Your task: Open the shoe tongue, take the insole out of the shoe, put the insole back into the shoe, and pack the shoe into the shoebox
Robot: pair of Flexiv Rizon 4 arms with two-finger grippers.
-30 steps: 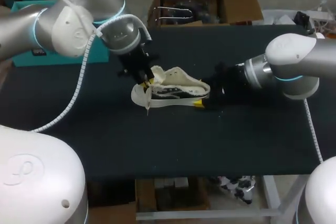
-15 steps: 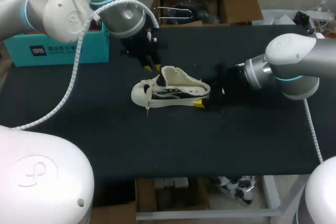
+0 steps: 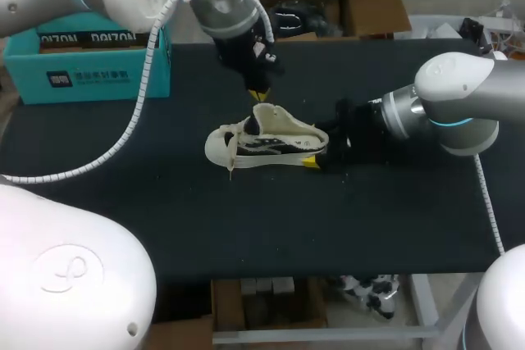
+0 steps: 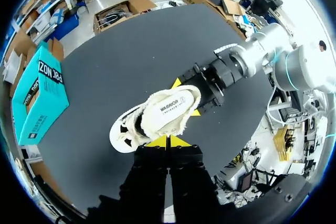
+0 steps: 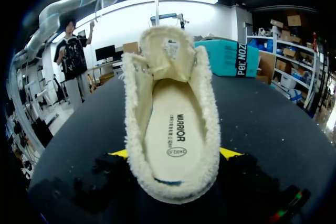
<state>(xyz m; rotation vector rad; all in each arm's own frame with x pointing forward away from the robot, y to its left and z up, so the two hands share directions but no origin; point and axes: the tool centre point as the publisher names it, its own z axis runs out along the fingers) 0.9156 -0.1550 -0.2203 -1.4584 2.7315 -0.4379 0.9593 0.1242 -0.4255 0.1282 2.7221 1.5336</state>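
The right hand (image 5: pixel 174 153) seemingly clamps the shoe (image 3: pixel 267 141), left hand (image 4: pixel 168 141) above.

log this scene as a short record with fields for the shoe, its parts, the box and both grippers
shoe: white, upright in the middle of the table
tongue: standing up, open
insole: lying inside the shoe
shoebox: teal, at the table's far left, apart from the shoe
left gripper: tips together, just above the tongue
right gripper: one finger on each side of the heel, holding the shoe
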